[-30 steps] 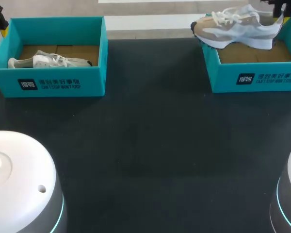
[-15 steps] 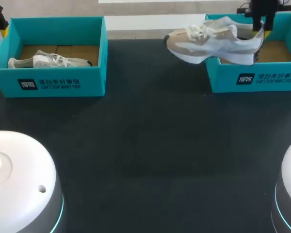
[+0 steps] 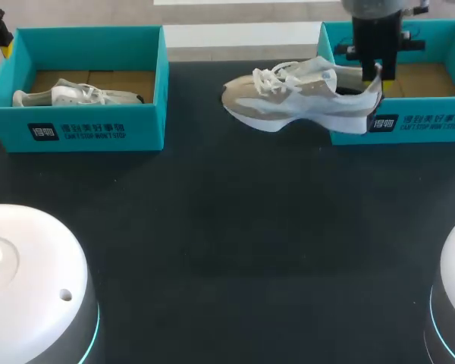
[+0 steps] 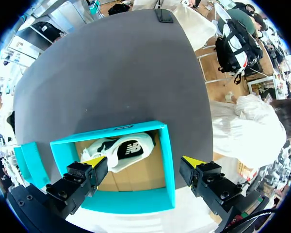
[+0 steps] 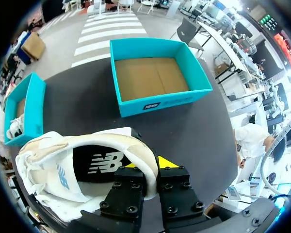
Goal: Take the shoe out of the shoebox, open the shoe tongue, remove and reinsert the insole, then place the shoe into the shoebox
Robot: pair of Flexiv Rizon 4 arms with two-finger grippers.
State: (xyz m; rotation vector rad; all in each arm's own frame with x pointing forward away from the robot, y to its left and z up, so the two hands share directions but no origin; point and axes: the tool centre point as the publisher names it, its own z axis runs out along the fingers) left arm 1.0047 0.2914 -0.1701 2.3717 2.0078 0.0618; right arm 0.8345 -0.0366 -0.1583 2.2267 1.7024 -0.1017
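Right gripper (image 3: 380,78), clamped on heel collar of beige-and-white laced sneaker (image 3: 296,102), swings it out of teal cardboard shoebox (image 3: 409,125), toe over black tabletop (image 3: 227,227); set-down likely next. Left gripper (image 4: 143,161) splayed wide over second teal box (image 4: 167,160).

plain dark matte tabletop (image 3: 227,227), flat & evenly lit, fills most of head view, far edge at back.
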